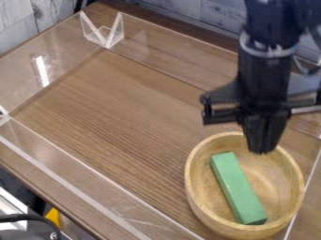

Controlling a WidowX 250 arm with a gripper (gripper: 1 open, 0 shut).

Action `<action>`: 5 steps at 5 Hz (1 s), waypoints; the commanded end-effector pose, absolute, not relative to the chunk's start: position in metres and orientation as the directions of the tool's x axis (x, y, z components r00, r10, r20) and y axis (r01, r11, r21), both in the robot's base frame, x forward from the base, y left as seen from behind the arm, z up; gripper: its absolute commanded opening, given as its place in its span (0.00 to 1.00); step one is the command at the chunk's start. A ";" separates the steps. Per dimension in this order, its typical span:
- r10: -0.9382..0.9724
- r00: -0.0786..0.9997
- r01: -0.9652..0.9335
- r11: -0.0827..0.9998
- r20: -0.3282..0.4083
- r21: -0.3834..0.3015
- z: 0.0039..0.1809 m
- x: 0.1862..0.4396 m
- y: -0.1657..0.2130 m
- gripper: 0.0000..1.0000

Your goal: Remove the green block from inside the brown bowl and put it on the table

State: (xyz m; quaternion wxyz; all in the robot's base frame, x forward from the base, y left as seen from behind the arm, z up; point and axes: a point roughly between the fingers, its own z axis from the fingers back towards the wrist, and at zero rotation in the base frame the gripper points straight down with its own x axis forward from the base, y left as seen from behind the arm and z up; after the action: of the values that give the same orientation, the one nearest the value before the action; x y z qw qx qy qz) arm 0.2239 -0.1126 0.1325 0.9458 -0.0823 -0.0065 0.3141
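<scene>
Green block [238,188] lies flat inside the brown bowl [201,192], long axis running from the bowl's far-left side toward its near-right rim; full top face visible, nothing touching it. Bowl sits at the table's [126,112] near-right corner, close to the clear plastic wall [75,192] along the near edge. Gripper [264,145] hangs above the bowl's far rim, pointing straight down, fingers closed together and empty, clear of the block. Black arm goes up out of view at the top right.
</scene>
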 end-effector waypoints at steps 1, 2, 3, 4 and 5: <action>0.638 0.770 -0.622 0.749 -0.006 -0.226 0.150 0.238 -0.101 0.00; 0.677 0.736 -0.662 0.719 -0.002 -0.214 0.129 0.242 -0.095 1.00; 0.684 0.729 -0.669 0.714 0.001 -0.207 0.101 0.233 -0.093 1.00; 0.699 0.715 -0.683 0.699 0.004 -0.209 0.073 0.228 -0.089 1.00; 0.718 0.696 -0.701 0.681 0.006 -0.209 0.048 0.225 -0.084 1.00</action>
State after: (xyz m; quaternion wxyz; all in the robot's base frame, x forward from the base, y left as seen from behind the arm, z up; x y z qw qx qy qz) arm 0.2204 -0.0850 0.0436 0.9184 -0.0881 -0.0346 0.3841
